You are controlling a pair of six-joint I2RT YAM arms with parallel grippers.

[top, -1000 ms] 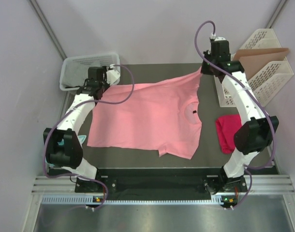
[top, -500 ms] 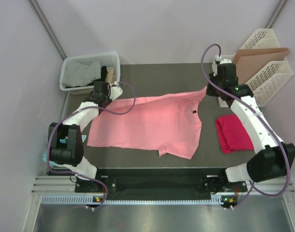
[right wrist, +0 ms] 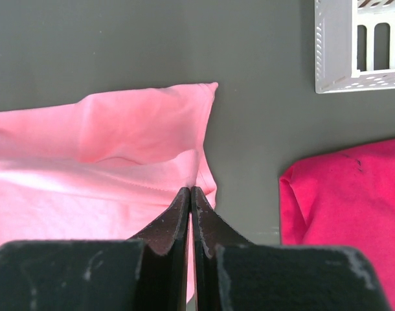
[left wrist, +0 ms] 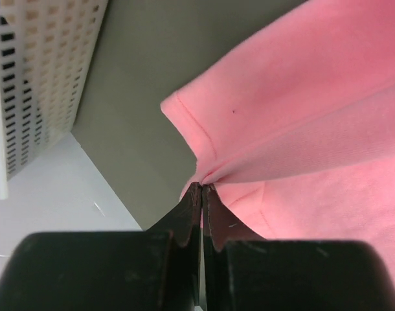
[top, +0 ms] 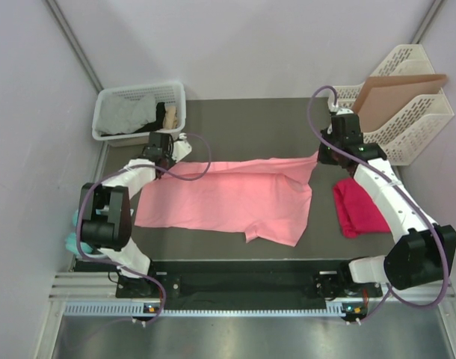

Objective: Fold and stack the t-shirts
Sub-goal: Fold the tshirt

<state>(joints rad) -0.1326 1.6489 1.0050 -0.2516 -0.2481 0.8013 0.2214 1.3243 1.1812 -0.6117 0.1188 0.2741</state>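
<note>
We hold the salmon-pink t-shirt at centre frame, left gripper and right gripper both clamped on its folded-over upper edge. The magenta-red t-shirt lies nearby, at right.

Left end effector, right end effector: both closed.

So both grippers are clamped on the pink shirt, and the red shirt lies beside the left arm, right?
Not quite: the red shirt lies beside the right arm, as the top external view shows. The left gripper and right gripper are both clamped on the pink shirt.
</note>
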